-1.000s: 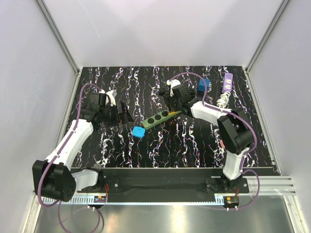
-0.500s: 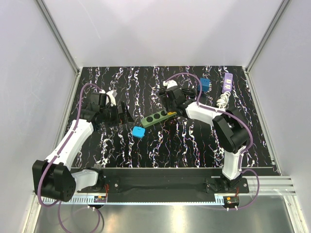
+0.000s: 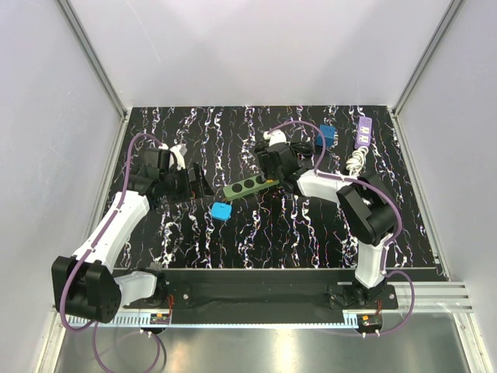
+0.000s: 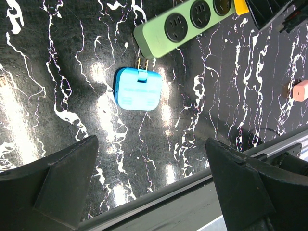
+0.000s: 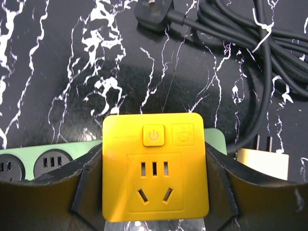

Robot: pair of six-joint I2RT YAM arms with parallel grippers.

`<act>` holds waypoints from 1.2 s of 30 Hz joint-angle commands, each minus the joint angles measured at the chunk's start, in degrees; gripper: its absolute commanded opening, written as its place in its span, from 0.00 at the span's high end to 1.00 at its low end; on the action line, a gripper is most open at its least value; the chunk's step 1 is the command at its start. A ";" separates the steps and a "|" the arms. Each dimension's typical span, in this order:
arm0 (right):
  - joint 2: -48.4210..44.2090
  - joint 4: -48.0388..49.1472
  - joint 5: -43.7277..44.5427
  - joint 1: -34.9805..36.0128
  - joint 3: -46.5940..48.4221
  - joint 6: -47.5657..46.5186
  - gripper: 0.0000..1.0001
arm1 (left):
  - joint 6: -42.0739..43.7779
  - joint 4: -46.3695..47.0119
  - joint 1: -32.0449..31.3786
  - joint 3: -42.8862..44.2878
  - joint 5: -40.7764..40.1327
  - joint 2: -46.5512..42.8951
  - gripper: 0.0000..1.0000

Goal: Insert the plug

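We hold the green power strip [image 3: 247,186] by the yellow plug adapter on its end [image 5: 154,163]: the right gripper [image 5: 154,195] pinches that block from both sides. The strip's long axis runs from there down-left toward the left arm, sockets facing up. The blue plug [image 4: 138,89] lies flat on the table just beside the strip's free end, its prongs [image 4: 141,63] pointing at that end. The left gripper [image 4: 154,192] hovers near it, jaws spread wide and empty. We judge the left arm much the nearer, and the plug needs lifting and tipping prongs-down.
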 commanded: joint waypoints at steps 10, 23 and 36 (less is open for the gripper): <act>9.90 -18.21 -5.08 5.67 -10.25 15.21 0.99 | 0.77 1.90 -0.23 0.03 -1.92 -1.39 0.01; -3.46 -32.17 0.63 5.50 5.11 9.42 0.32 | 0.86 1.81 -0.23 0.12 -2.54 -2.44 0.01; -9.09 -45.10 3.20 3.04 18.22 5.10 0.00 | 0.86 1.64 -0.23 0.21 -1.92 -2.79 0.01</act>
